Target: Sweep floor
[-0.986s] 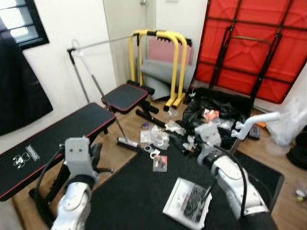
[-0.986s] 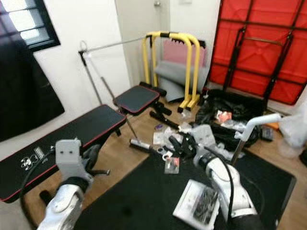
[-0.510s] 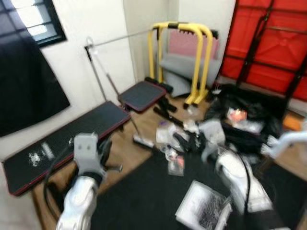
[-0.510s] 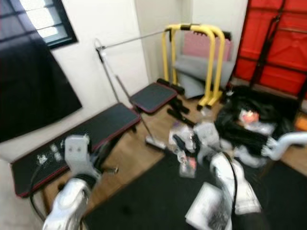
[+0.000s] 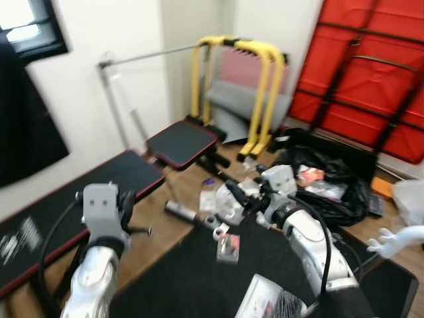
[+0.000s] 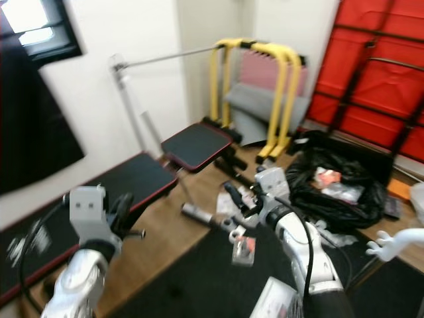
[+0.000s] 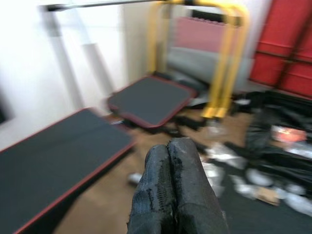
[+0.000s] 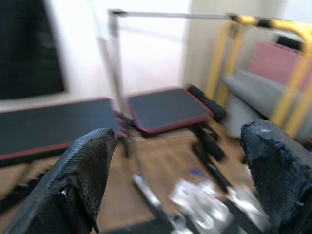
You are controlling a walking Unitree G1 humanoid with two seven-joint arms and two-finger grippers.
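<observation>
broom (image 5: 180, 211) leans vs exercise bench, head on floor (image 5: 159, 232).

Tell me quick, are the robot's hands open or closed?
Left gripper: closed, holding nothing.
Right gripper: open wide, holding nothing.
</observation>
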